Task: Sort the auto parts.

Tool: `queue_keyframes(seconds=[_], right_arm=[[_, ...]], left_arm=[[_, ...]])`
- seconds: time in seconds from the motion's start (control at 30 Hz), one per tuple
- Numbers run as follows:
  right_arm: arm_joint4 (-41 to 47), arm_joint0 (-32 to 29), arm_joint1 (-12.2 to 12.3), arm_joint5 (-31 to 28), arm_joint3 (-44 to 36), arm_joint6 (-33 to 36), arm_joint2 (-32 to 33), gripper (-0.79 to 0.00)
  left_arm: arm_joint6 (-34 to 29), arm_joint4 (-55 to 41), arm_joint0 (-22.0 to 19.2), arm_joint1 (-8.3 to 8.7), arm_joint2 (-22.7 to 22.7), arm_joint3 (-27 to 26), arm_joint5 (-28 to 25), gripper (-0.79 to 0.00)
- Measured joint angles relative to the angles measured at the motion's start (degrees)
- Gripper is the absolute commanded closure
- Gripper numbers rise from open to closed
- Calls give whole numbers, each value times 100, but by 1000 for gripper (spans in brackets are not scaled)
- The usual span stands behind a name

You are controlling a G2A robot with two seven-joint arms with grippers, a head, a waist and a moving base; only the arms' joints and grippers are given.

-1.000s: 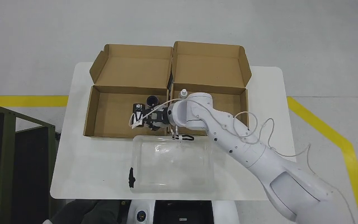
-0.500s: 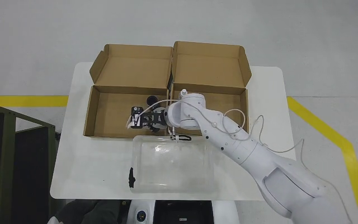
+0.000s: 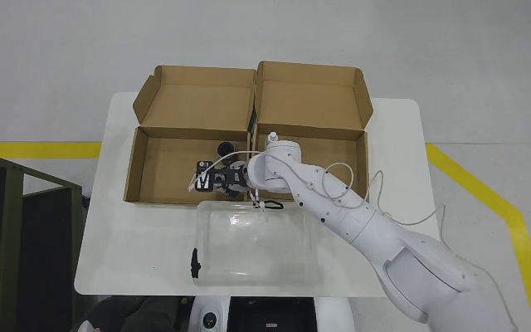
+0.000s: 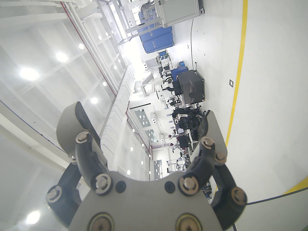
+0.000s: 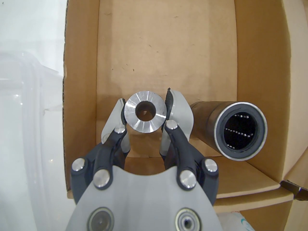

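the steel bushing [image 5: 145,115] sat clamped in the right pincer [image 5: 145,103] inside the cardboard box [image 5: 168,37] nearer the desk's [image 3: 116,241] left edge, just beside a linear bearing [image 5: 231,131], so placing seemed in hand, next calling for release and a clean lift.

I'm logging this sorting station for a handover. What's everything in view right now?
table: one, white, under everything
left box: one, brown cardboard, open, far side of the table
right box: one, brown cardboard, open, beside the left box
clear bin: one, transparent, in front of the boxes
metal sleeve: one, silver, in the left box, gripped
bearing cylinder: one, dark, standing in the left box beside the sleeve
floor line: yellow, beyond the table
right hand: shut on the sleeve
left hand: open, empty, aimed sideways
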Motion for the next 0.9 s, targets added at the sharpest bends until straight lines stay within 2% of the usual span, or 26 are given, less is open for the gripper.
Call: queue_keyframes(seconds=[0.17,0.47,0.7,0.9], right_arm=[[-47,6,-29,-45,68,16,27,-326],[-125,-13,-32,-130,8,-2,161,-360],[-157,-84,48,-187,-465,-110,443,-357],[-107,-256,158,-242,-973,-178,763,-388]], left_arm=[[0,0,0,0,0,0,0,-785],[0,0,0,0,0,0,0,-785],[0,0,0,0,0,0,0,-785],[0,0,0,0,0,0,0,-785]])
